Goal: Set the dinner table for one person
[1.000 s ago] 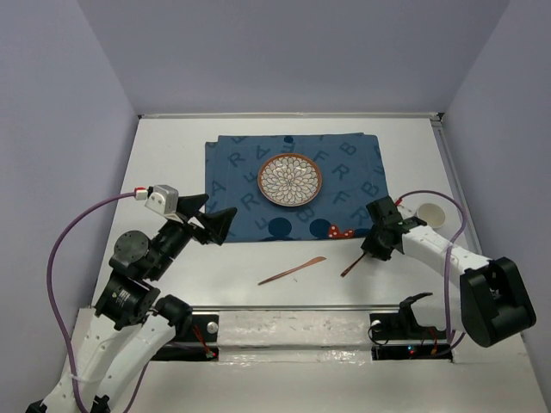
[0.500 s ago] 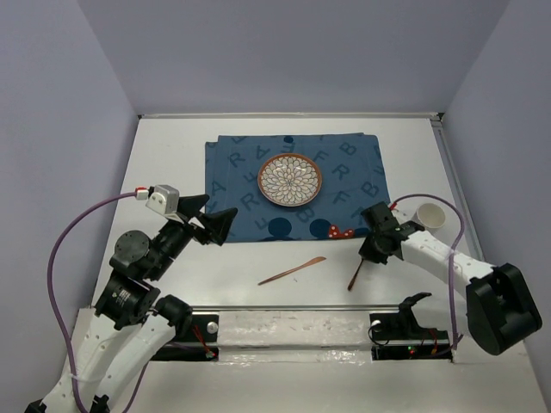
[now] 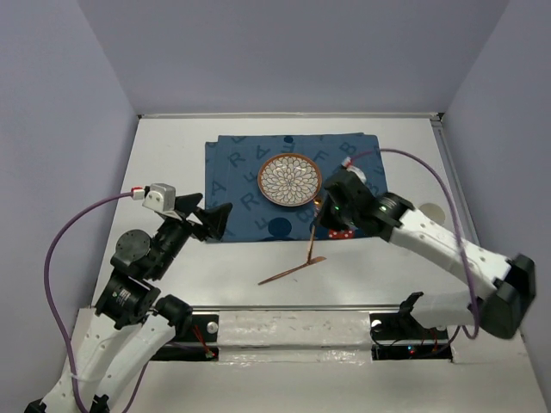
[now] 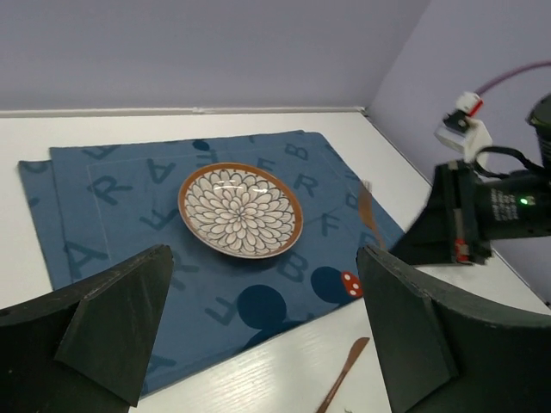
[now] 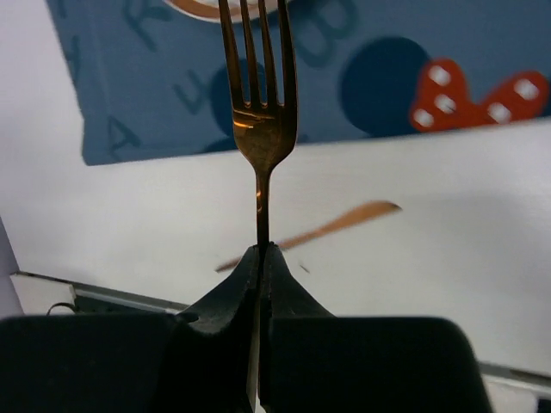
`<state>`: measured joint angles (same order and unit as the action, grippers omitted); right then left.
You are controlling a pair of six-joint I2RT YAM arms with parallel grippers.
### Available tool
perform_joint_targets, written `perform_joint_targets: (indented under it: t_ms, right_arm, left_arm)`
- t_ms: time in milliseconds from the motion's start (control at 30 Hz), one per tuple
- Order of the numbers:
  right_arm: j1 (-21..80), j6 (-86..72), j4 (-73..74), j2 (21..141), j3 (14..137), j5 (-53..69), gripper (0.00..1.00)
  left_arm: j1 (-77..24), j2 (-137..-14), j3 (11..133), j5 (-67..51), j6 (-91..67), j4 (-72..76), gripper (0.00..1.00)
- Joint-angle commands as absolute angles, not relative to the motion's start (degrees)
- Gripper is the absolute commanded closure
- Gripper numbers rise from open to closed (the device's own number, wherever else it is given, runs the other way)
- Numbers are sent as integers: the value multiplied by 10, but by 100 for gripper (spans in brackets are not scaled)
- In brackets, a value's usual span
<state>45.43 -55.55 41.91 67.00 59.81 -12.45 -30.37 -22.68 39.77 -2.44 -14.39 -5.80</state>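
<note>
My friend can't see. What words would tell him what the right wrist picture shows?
The right claw is pinched shut on the handle of a copper-coloured fork, its tines showing against a blue letter-printed placemat. Beyond it a matching knife lies blurred on the white table.

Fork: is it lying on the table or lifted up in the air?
Lifted up. The right gripper is shut on the handle of the fork, holding it above the table.
</note>
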Motion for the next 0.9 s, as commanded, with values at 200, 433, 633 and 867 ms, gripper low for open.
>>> perform_joint_targets:
  t_ms: [200, 433, 633, 867]
  right_arm:
    - [484, -360, 279, 1104, 1015, -134, 100]
    - [484, -359, 285, 1298, 1200, -102, 100]
    - [479, -376, 285, 1353, 1248, -99, 100]
    - [468, -402, 286, 1401, 1269, -103, 100]
  left_arm:
    - [-297, -213, 403, 119, -156, -69, 1]
    - [-294, -220, 405, 130, -157, -72, 1]
    - [-294, -231, 403, 108, -156, -63, 1]
    - [-294, -239, 403, 95, -156, -62, 1]
